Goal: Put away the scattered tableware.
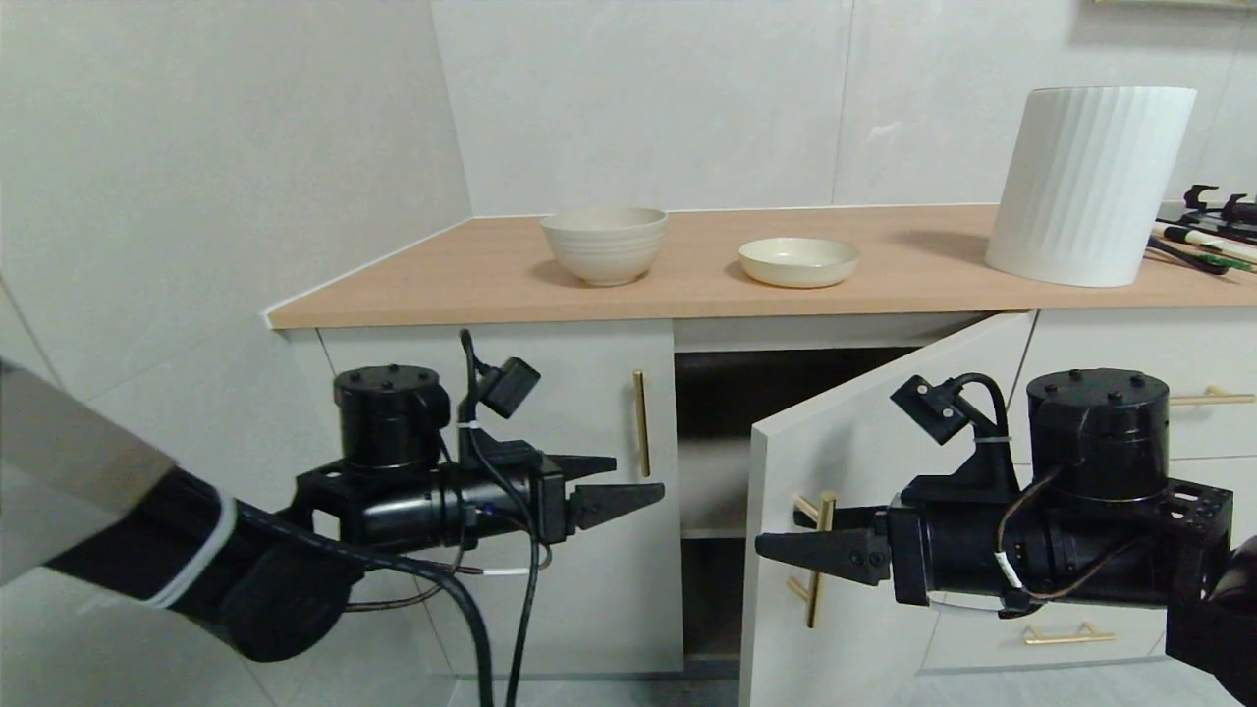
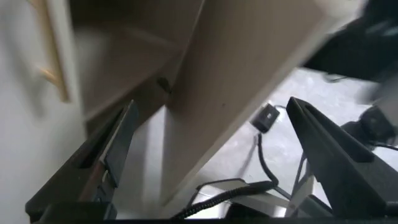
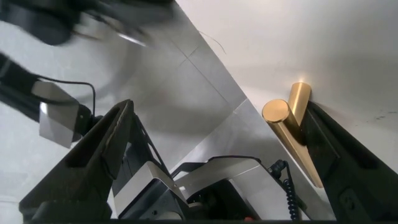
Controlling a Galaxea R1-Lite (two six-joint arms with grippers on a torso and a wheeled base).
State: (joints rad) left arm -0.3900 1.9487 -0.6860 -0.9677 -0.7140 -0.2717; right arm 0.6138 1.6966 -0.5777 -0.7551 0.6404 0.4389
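A cream bowl (image 1: 604, 244) and a shallow cream dish (image 1: 798, 261) stand on the wooden countertop (image 1: 471, 280). Below them the cabinet is open, its right door (image 1: 864, 462) swung out toward me. My left gripper (image 1: 636, 476) (image 2: 211, 106) hangs open in front of the shut left door, pointing at the opening, with nothing between its fingers. My right gripper (image 1: 781, 532) (image 3: 217, 109) is open at the swung door's gold handle (image 1: 823, 550) (image 3: 292, 124), which lies just inside one finger (image 3: 339, 155).
A tall white ribbed container (image 1: 1090, 182) stands at the counter's right, with dark utensils (image 1: 1203, 241) beyond it. Drawers with gold handles (image 1: 1213, 398) are at the right. A tiled wall closes the left side. The cabinet holds a shelf (image 1: 712, 530).
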